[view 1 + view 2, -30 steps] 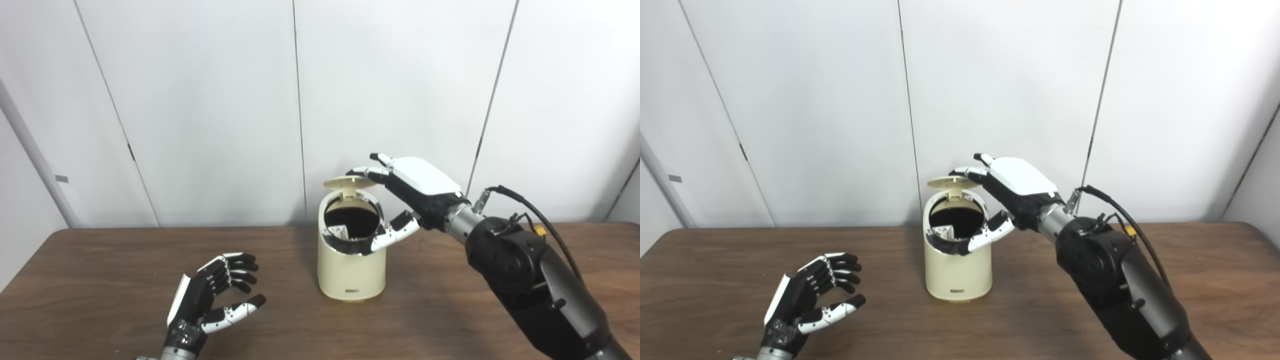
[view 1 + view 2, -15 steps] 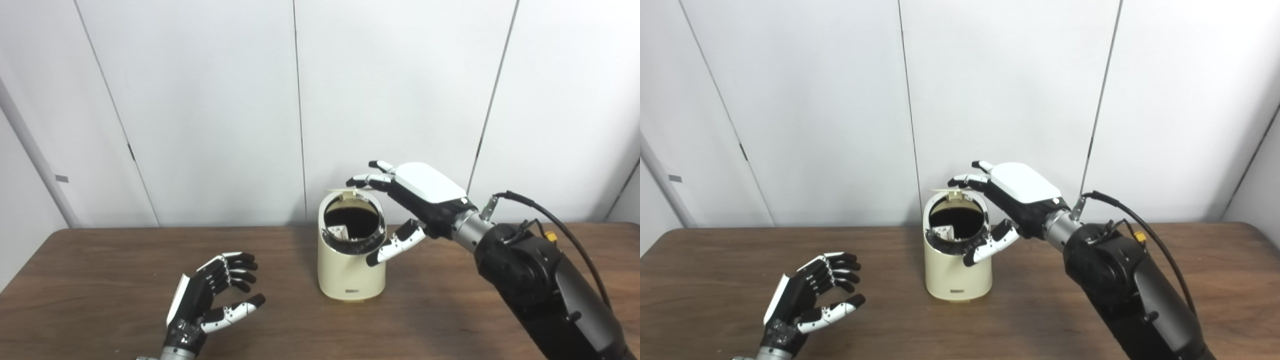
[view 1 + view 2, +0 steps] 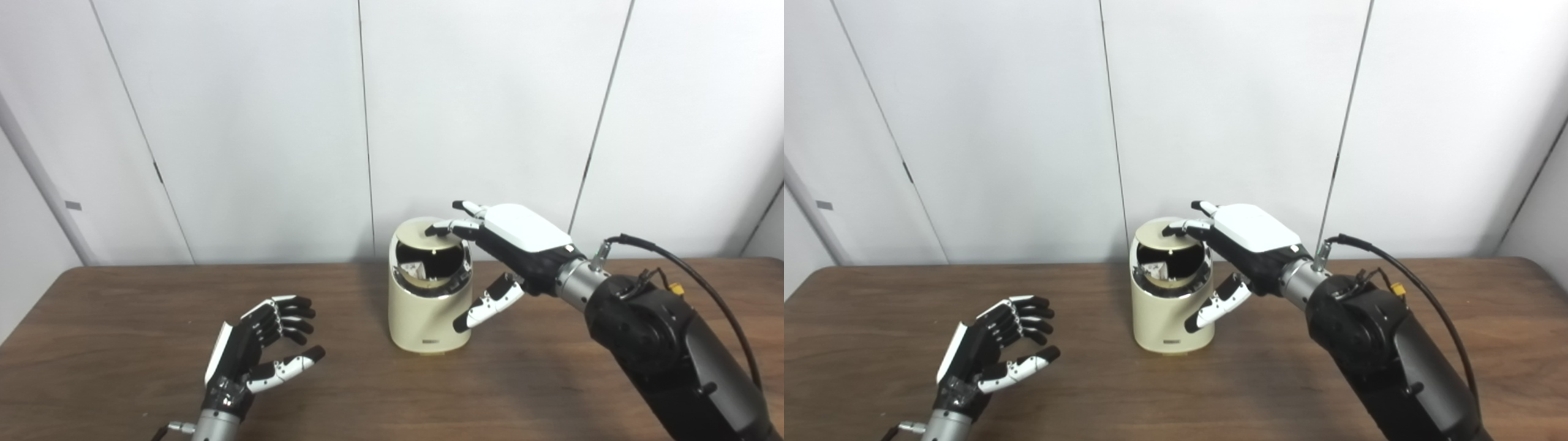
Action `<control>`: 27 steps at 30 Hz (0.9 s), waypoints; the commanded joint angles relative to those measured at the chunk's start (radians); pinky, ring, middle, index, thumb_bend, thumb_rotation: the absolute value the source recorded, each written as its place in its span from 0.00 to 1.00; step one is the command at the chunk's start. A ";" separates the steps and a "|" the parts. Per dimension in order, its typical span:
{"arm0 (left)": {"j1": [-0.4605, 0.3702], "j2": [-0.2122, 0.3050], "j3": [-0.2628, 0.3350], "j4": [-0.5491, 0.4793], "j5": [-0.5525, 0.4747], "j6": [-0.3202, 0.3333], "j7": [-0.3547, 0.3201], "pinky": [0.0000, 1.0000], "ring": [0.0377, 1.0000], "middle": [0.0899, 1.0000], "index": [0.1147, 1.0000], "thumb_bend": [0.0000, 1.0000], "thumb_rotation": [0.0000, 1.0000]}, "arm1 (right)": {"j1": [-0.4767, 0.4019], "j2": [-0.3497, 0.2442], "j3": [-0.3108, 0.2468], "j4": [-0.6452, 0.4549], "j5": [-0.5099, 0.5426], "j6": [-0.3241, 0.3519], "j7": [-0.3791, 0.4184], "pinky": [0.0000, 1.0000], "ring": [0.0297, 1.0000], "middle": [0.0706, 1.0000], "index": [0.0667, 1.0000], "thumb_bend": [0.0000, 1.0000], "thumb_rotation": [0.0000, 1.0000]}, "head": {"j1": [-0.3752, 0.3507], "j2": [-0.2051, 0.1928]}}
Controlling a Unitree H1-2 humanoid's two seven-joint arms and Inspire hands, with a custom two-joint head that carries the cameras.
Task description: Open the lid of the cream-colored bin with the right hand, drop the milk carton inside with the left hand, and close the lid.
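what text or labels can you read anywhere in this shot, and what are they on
No text here is legible.
Small dark label low on the front of the cream-colored bin: too small and blurred to read.
Milk carton inside the bin: only a pale corner shows, no print readable.
Left hand, right hand, table: no markings seen.

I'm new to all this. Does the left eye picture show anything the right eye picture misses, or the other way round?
Only the left eye view: nothing of note.

Only the right eye view: the table's far right corner, near the wall.

Both: the cream-colored bin on the brown table, its lid partly lowered with the right hand's fingers resting on it, a bit of the milk carton visible through the gap, and the left hand open and empty near the front.
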 commanded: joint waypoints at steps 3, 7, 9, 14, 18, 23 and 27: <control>0.011 -0.004 0.000 -0.007 -0.009 -0.004 0.002 0.50 0.56 0.61 0.64 0.69 0.00 | -0.025 -0.007 -0.017 -0.028 0.002 -0.019 0.001 0.97 0.99 0.82 0.84 0.80 0.35 | 0.000 0.002; 0.011 -0.004 0.000 -0.005 -0.002 -0.014 0.005 0.50 0.55 0.60 0.64 0.69 0.00 | -0.020 -0.009 -0.008 -0.032 -0.012 -0.021 0.014 1.00 0.99 0.81 0.83 0.80 0.38 | 0.003 0.008; 0.012 -0.004 0.001 -0.008 -0.002 -0.010 0.006 0.50 0.55 0.61 0.64 0.69 0.00 | -0.013 -0.007 -0.009 -0.029 -0.004 -0.031 0.012 0.99 0.98 0.81 0.83 0.81 0.38 | 0.003 0.008; 0.015 -0.007 0.002 -0.017 0.001 -0.001 0.011 0.50 0.55 0.60 0.64 0.70 0.01 | 0.001 0.000 -0.008 -0.034 0.011 -0.024 0.029 1.00 1.00 0.81 0.84 0.81 0.34 | 0.005 0.008; 0.016 -0.009 0.003 -0.014 -0.011 -0.006 0.005 0.50 0.55 0.60 0.64 0.70 0.00 | 0.008 -0.002 -0.004 -0.027 0.015 -0.042 0.026 1.00 0.99 0.81 0.83 0.81 0.34 | 0.008 0.010; 0.017 -0.008 0.003 -0.017 -0.004 -0.003 0.006 0.49 0.55 0.60 0.64 0.70 0.01 | 0.012 -0.006 0.011 -0.028 -0.015 -0.045 0.041 0.99 0.98 0.81 0.84 0.81 0.34 | 0.007 0.009; 0.018 -0.011 0.003 -0.016 -0.014 -0.004 0.002 0.49 0.55 0.60 0.64 0.69 0.00 | 0.019 -0.016 0.033 -0.022 -0.061 -0.075 0.035 0.99 0.98 0.81 0.84 0.80 0.34 | 0.011 0.008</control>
